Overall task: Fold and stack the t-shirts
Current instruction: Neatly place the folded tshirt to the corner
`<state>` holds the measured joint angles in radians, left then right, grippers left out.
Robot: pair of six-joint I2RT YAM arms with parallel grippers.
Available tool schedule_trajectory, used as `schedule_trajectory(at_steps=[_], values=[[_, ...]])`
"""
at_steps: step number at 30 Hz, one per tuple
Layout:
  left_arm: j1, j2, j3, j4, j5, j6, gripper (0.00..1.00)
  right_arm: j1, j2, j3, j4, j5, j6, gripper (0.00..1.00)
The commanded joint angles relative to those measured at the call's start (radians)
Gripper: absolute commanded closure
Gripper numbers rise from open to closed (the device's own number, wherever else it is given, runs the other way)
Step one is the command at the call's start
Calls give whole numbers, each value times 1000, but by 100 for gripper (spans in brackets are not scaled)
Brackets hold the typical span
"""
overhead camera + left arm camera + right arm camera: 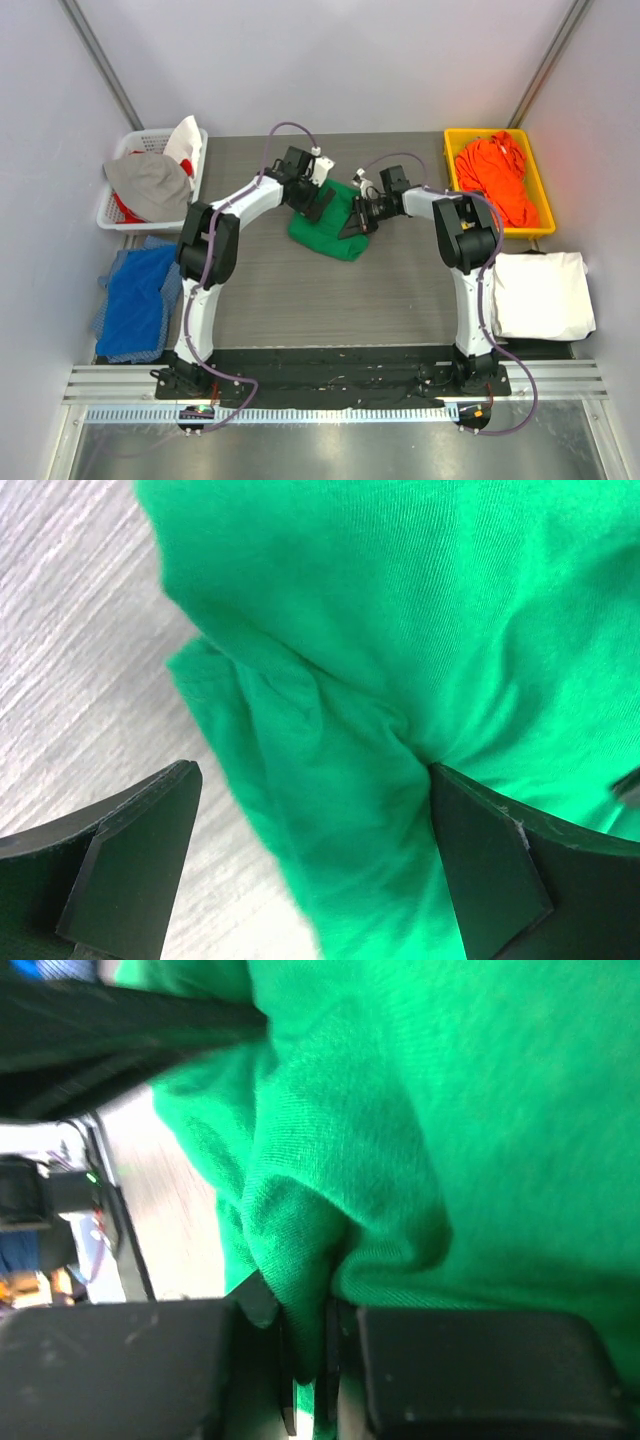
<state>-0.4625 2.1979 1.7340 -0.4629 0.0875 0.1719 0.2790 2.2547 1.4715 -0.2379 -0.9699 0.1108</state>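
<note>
The bright green t-shirt (330, 232) lies bunched in the middle of the table. My left gripper (318, 205) is open over its left edge; in the left wrist view the green cloth (400, 680) lies between the spread fingers (130, 860). My right gripper (357, 217) is shut on a fold of the green shirt (300, 1260) at its right side. The orange t-shirt (500, 178) lies crumpled in the yellow bin (456, 140). The white t-shirt (540, 292) lies folded at the right edge.
A white basket (130, 140) with grey, red and white cloths stands at the back left. Blue cloths (138, 300) lie at the left edge. Grey walls close in on both sides.
</note>
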Motion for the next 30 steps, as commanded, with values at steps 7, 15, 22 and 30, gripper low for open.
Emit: schedule_trajectory(at_steps=[7,15,22,30], values=[[2,-191,65,-152,-35,60,0,-115,-248,10,-543,184,-396,99],[2,-299,-28,-152,-78,103,0,-236,-398,116,-980,344,-629,99],[2,-314,-54,-160,-78,118,0,-351,-506,84,-1215,456,-735,99],[2,-325,-77,-178,-77,127,0,-468,-739,-23,-1267,675,-752,99]])
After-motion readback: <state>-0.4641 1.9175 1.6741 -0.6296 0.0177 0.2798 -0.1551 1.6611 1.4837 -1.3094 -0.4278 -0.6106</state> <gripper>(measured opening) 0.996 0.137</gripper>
